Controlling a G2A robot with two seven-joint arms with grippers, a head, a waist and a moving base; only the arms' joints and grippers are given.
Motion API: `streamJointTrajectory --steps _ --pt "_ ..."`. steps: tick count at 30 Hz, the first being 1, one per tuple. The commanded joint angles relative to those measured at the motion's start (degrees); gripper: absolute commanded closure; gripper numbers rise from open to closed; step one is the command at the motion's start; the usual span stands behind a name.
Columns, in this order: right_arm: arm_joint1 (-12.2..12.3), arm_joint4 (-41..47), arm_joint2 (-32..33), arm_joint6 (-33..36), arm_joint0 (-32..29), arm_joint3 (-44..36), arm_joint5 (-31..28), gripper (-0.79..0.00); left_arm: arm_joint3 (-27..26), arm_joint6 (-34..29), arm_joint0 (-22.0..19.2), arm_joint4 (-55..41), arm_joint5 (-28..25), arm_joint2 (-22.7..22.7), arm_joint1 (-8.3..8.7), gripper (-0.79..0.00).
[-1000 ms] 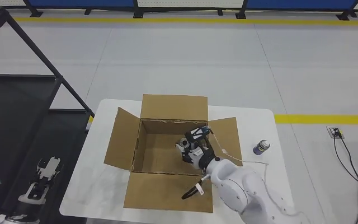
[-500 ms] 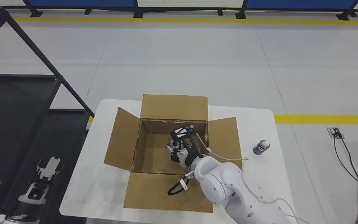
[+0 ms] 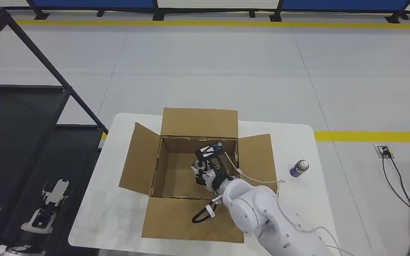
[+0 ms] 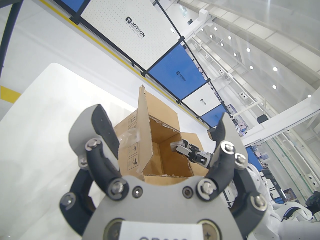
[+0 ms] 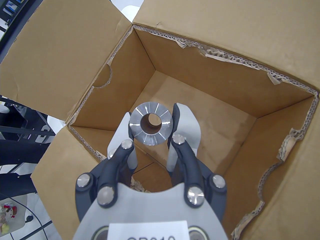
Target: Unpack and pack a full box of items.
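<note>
1. The right claw [image 5: 152, 116] is gripping one silver ring-shaped item [image 5: 163, 126], its fingers closed snugly on the item's sides.
2. Over the last second it has been sliding from the right wall toward the middle and is now pausing. Packing seems to be under way.
3. Beneath the claw, one cardboard box [image 5: 225, 81] is sitting with four flaps spread.
4. Beyond the right flap, one small can [image 3: 298, 168] is standing on the table [image 3: 122, 211].
5. Far to the left, the left claw [image 4: 161, 116] is hanging wide open, holding nothing.
</note>
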Motion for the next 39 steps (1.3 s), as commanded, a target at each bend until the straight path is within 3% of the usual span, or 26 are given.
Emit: streamJointTrajectory --steps 1,21,24,27,39 --pt "0.00 0.00 0.00 0.00 0.00 0.00 0.00 0.000 0.00 0.00 0.00 0.00 0.00 0.00 0.00 -0.785" --pt "0.00 0.00 0.00 0.00 0.00 0.00 0.00 0.000 0.00 0.00 0.00 0.00 0.00 0.00 0.00 -0.785" --pt "-0.36 2.02 0.41 0.95 0.38 3.12 -0.42 0.000 0.00 0.00 0.00 0.00 0.00 0.00 0.00 -0.785" --pt "-2.10 1.12 -1.91 0.90 3.85 8.36 4.99 0.000 0.00 0.00 0.00 0.00 0.00 0.00 0.00 -0.785" --pt "-13.38 2.08 -16.67 1.54 19.38 32.06 8.37 0.000 0.00 0.00 0.00 0.00 0.00 0.00 0.00 -0.785"
